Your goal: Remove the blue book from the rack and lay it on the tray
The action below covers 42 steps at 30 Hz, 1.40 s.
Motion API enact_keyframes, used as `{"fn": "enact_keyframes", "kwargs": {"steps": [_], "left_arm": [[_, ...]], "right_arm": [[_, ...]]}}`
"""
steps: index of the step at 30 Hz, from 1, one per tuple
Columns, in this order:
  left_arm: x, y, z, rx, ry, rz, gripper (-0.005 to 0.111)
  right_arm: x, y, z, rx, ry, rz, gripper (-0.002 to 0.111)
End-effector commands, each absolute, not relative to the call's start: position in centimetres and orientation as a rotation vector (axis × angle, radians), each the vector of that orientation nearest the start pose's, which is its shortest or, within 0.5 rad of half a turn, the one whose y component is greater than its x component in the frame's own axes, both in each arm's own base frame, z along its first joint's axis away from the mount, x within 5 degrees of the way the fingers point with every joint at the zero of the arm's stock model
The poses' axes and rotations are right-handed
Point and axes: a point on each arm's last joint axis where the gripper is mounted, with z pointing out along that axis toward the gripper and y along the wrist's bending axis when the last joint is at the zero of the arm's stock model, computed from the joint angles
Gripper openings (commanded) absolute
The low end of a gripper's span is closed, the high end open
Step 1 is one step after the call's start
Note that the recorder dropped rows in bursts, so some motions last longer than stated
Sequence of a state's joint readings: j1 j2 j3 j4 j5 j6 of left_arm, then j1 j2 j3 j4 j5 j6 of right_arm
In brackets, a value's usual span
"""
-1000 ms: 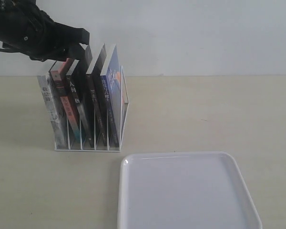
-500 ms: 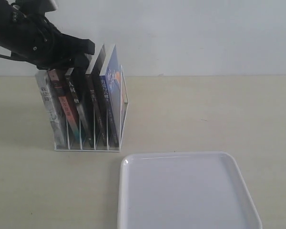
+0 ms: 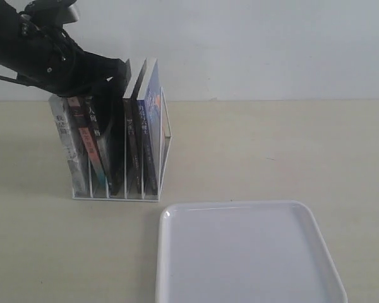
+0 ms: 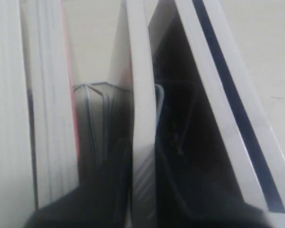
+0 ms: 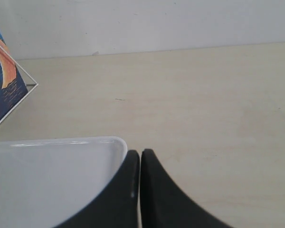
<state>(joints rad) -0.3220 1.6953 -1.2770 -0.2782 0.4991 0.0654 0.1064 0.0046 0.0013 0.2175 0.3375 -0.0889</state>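
The blue book (image 3: pixel 150 117) stands upright at the right end of the white wire rack (image 3: pixel 117 196), its orange crescent cover (image 5: pixel 4 78) facing right. My left gripper (image 3: pixel 115 85) has come down from above into the rack. Its dark fingers (image 4: pixel 109 194) press on both sides of the white page edge of a black-spined book (image 4: pixel 141 118) in the middle, two places left of the blue book. The white tray (image 3: pixel 246 252) lies flat in front of the rack to the right. My right gripper (image 5: pixel 140 156) is shut on nothing, just above the tray's corner (image 5: pixel 109 142).
Other books fill the rack: a grey one (image 3: pixel 62 136) at the left end, a pink-and-teal-spined one (image 3: pixel 87 148), and another black-spined one (image 3: pixel 132 132) leaning against the blue book. Bare beige tabletop (image 3: pixel 271 145) lies to the right. A white wall stands behind.
My left arm has moved right and down, sinking its fingers between the books. The leaning books now stand more upright. The tray and the right arm have not moved.
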Motion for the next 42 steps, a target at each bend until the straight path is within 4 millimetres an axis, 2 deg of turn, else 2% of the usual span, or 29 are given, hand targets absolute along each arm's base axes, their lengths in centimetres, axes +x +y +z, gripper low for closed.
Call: {"fn": "enact_keyframes", "kwargs": {"steps": [1,6,15,27,33,39,42], "left_arm": [[35.7,-13.3,27.2,0.232,2.402,-0.399,0.005],[35.4,-13.5,27.7,0.182,2.393,-0.46,0.004],[34.0,-13.1,31.0,0.197,2.297,-0.479,0.004],[32.5,-12.6,34.1,0.194,2.196,-0.493,0.004],[32.2,-12.8,36.0,0.235,2.221,-0.515,0.004],[32.2,-12.8,36.1,0.222,2.22,-0.522,0.004],[32.4,-12.6,35.5,0.208,2.199,-0.504,0.004]], "right_arm": [[5.3,1.2,18.4,-0.037,1.811,0.215,0.0],[5.3,1.2,18.4,-0.037,1.811,0.215,0.0],[5.3,1.2,18.4,-0.037,1.811,0.215,0.0],[5.3,1.2,18.4,-0.037,1.811,0.215,0.0],[5.3,1.2,18.4,-0.037,1.811,0.215,0.0],[5.3,1.2,18.4,-0.037,1.811,0.215,0.0],[5.3,1.2,18.4,-0.037,1.811,0.215,0.0]]}}
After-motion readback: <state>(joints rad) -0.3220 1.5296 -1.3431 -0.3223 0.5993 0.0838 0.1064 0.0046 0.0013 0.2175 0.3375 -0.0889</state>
